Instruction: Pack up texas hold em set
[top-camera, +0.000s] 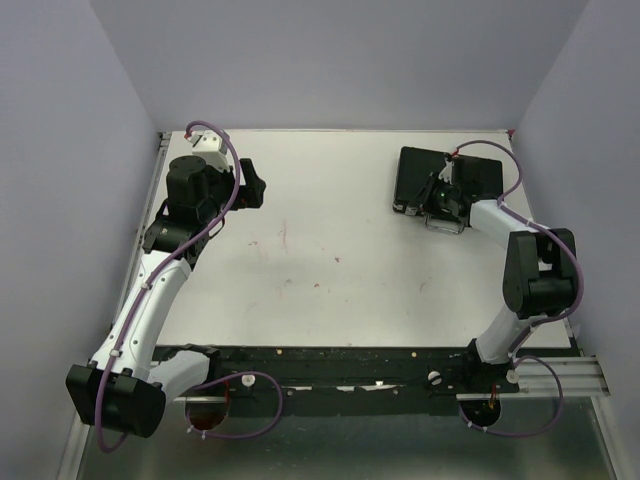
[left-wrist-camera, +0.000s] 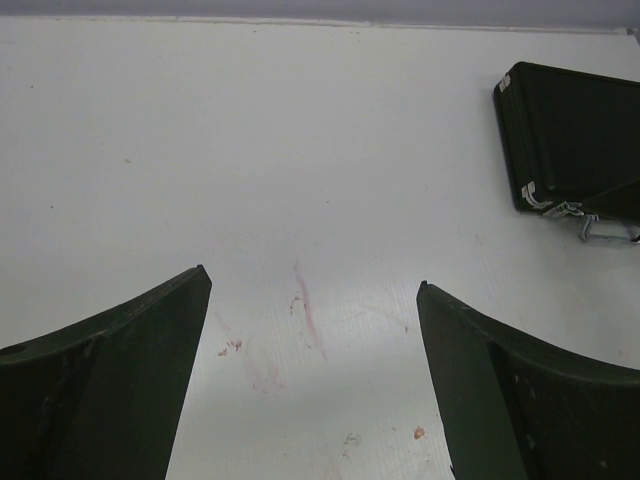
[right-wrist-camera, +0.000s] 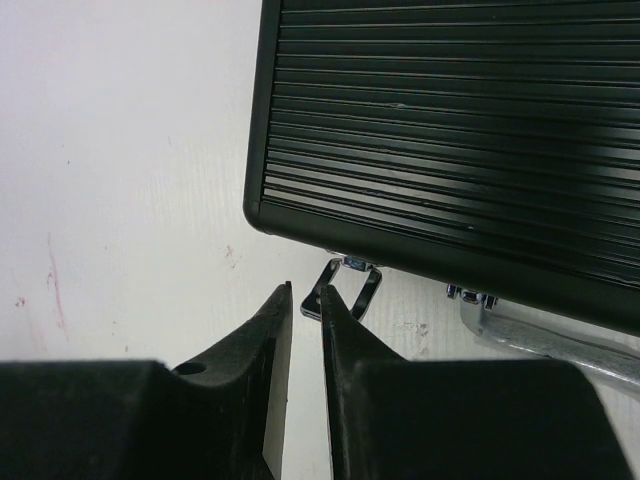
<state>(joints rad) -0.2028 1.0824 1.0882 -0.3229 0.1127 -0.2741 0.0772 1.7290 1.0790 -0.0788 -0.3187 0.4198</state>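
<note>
The black ribbed briefcase (top-camera: 415, 175) lies closed at the far right of the table; it also shows in the left wrist view (left-wrist-camera: 580, 140) and the right wrist view (right-wrist-camera: 450, 120). No chips, cards or discs are in view. My right gripper (right-wrist-camera: 305, 290) is at the case's near edge (top-camera: 430, 205), its jaws almost together with nothing between them. Its right fingertip touches or nearly touches a silver latch loop (right-wrist-camera: 345, 285) that hangs open. The silver handle (right-wrist-camera: 540, 335) lies to the right of it. My left gripper (left-wrist-camera: 312, 285) is wide open and empty at the far left (top-camera: 250, 190).
The white table (top-camera: 320, 280) carries faint red stains (left-wrist-camera: 305, 310) near its middle. Grey walls close in the back and both sides. The black base rail (top-camera: 350, 365) runs along the near edge.
</note>
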